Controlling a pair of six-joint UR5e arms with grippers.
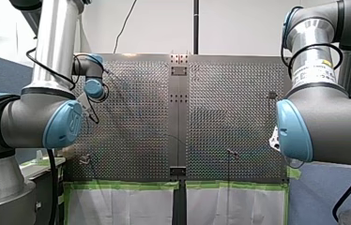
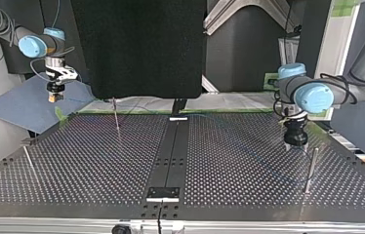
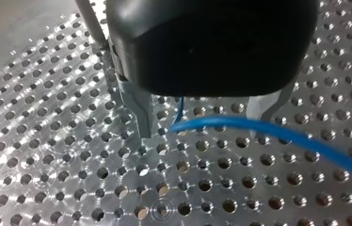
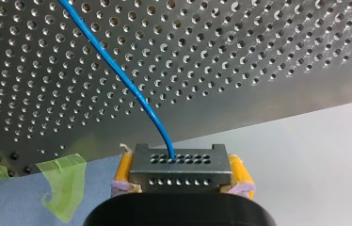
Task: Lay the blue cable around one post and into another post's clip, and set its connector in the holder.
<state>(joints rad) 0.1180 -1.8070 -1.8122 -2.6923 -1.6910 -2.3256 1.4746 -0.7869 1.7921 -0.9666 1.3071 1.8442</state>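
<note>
1. Blue cable first. In the right wrist view you see it leave the connector and run off across the perforated table until the frame cuts it off.
2. That connector is a grey block with rows of holes. The right gripper pinches it from both sides, yellow pads pressed against its ends.
3. Now the top view: the right gripper hangs beyond the table's far left corner, above a blue mat and off the board altogether.
4. Over to the left wrist view. The cable crosses between the metal fingers of the left gripper. The jaws stand spread and neither finger closes on it. A thinner blue strand rises under the black body, and you can't tell where it leads.
5. In the top view the left gripper sits low over the table's right side, near a post. Its fingertips are too dark to read there.
6. Another post stands at the far side, left of the centre strip. Any clip on either one is too small to make out.
7. You can barely trace the cable's run between the two grippers in the top and front views. The front view gives you no clear sight of either gripper behind the arms' bulky joints.
</note>
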